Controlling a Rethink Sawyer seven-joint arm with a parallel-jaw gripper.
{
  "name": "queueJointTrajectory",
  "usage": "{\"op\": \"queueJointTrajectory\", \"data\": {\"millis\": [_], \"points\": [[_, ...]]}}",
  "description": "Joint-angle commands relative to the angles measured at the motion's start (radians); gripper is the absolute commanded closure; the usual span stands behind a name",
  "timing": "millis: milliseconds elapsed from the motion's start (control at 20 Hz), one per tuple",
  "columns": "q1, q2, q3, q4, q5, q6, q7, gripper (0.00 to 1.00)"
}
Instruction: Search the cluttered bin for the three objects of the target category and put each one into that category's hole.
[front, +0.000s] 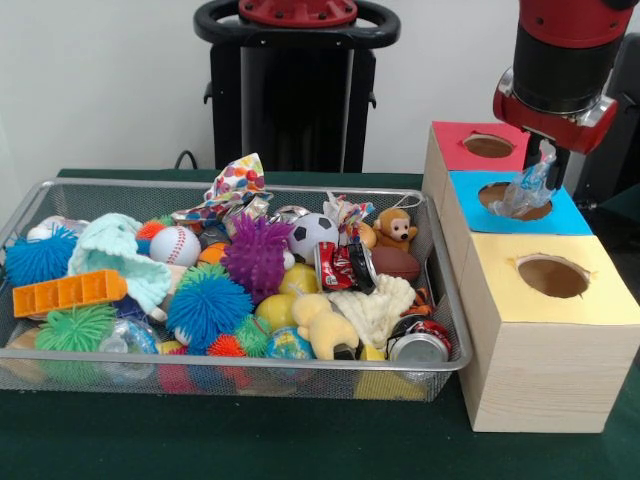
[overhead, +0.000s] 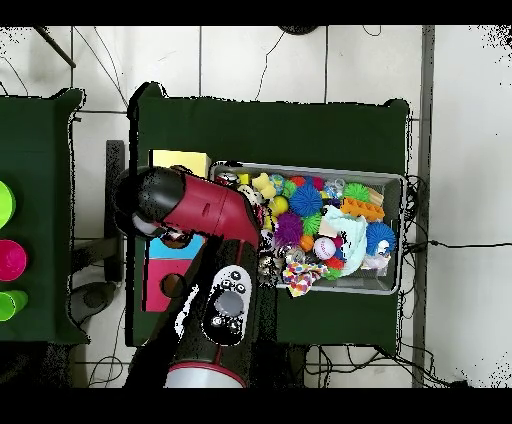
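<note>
The bin (front: 120, 185) is a wide silver wire-mesh basket on the green table, full of toys; it also shows in the overhead view (overhead: 398, 232). My gripper (front: 543, 165) hangs over the blue-topped box (front: 570, 217) at the right. It is shut on a crumpled clear plastic piece (front: 526, 192) that dangles at the rim of that box's round hole. A red-topped box (front: 462, 138) stands behind it and a yellow-topped box (front: 590, 300) in front, each with a hole. In the overhead view my arm (overhead: 200, 205) hides the gripper.
The bin holds crushed cans (front: 418, 346), a plush monkey (front: 395, 228), a soccer ball (front: 312, 235), a baseball (front: 175, 245), spiky balls (front: 208, 305), a yellow plush (front: 322, 325) and an orange block (front: 68, 293). The pedestal (front: 295, 90) stands behind. Coloured cups (overhead: 6, 258) sit on a side table.
</note>
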Motion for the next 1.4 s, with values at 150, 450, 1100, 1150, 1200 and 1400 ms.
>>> {"op": "queueJointTrajectory", "data": {"millis": [150,450,1100,1150,1200,1400], "points": [[-0.042,0.025,0.054,0.112,-0.028,-0.125,0.100,1.00],[-0.025,0.016,0.020,0.122,-0.065,-0.147,0.101,1.00],[-0.011,0.009,0.014,0.136,-0.066,-0.149,0.114,1.00],[-0.010,0.005,0.013,0.138,-0.066,-0.148,0.114,1.00],[-0.010,0.003,0.012,0.139,-0.068,-0.147,0.114,1.00],[-0.009,0.001,0.013,0.142,-0.066,-0.149,0.115,1.00]]}}
